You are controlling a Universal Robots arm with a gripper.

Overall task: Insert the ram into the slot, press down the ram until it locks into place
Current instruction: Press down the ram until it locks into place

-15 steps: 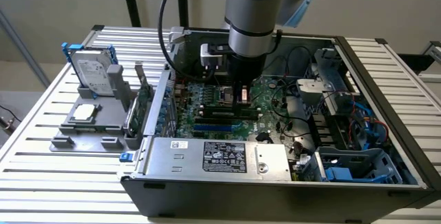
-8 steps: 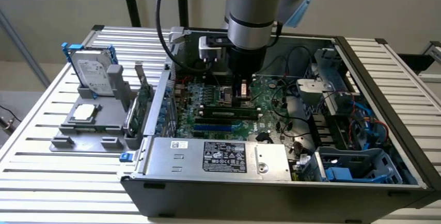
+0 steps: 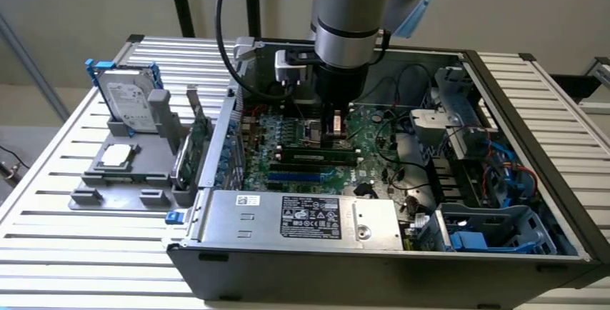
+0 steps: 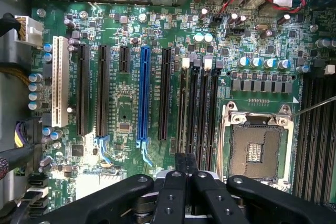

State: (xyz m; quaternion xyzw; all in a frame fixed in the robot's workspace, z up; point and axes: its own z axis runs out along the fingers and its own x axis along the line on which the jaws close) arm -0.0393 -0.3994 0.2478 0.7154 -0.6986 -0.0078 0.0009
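The gripper [image 4: 187, 158], its fingers [image 4: 177, 182] together with no visible gap, hangs over the ends of four parallel black slots [image 4: 198, 108]. These lie between the blue slot [image 4: 143, 95] and the silver processor socket [image 4: 255, 148] on the green motherboard [image 4: 126, 35].

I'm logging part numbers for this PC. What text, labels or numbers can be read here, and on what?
No text is legible.
The black label on the power supply: print too small.
The white sticker beside it: too small.
The hard drive label: too small.
The motherboard markings: too small.
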